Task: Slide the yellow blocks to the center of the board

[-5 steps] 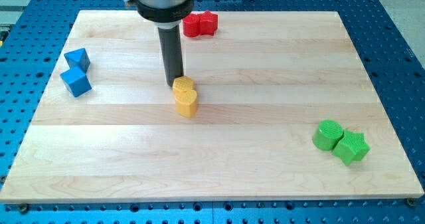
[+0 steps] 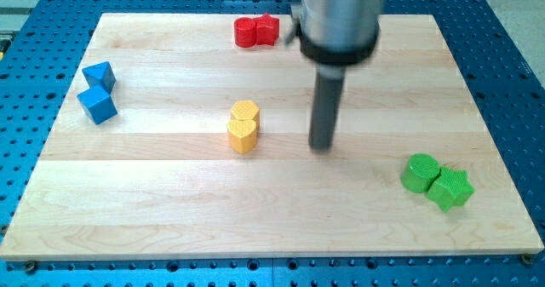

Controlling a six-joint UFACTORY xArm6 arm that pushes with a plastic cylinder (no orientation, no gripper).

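Note:
Two yellow blocks stand touching near the board's middle, a little to the view's left of centre: a hexagon-like one (image 2: pixel 244 111) behind and a heart-like one (image 2: pixel 242 134) in front. My tip (image 2: pixel 321 146) is on the board to the view's right of them, apart from both by a clear gap. The dark rod rises to the silver arm body at the view's top.
Two red blocks (image 2: pixel 256 31) sit at the top edge. Two blue blocks (image 2: pixel 97 91) are at the view's left. A green cylinder (image 2: pixel 419 173) and a green star (image 2: pixel 450 188) lie at the lower right. The wooden board (image 2: pixel 153 210) ends on a blue perforated table.
My tip has left the yellow blocks' top-left side and moved to their right. The yellow blocks have shifted slightly.

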